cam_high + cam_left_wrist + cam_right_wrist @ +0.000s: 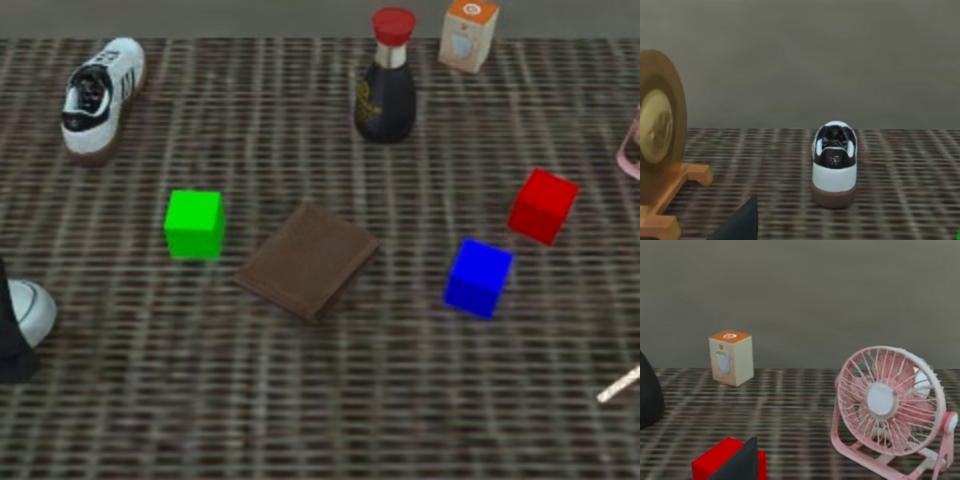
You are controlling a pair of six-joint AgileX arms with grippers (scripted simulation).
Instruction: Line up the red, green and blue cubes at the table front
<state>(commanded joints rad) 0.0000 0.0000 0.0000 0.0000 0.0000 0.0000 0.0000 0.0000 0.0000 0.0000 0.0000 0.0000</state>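
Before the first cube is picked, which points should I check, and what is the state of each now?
1. Red cube, green cube and blue cube all visible: ok.
2. Cubes already in a line at the table front: not ok, scattered.
3. Brown pad apart from all cubes: ok.
4. Blue and red cubes apart: ok, small gap.
5. Grippers open: cannot tell.

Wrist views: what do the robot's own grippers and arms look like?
Little shows. The left gripper and right gripper each appear only as a plain matte-black wedge. In the top view, the left arm at the table's left edge is plain black too. No cables or markings visible.
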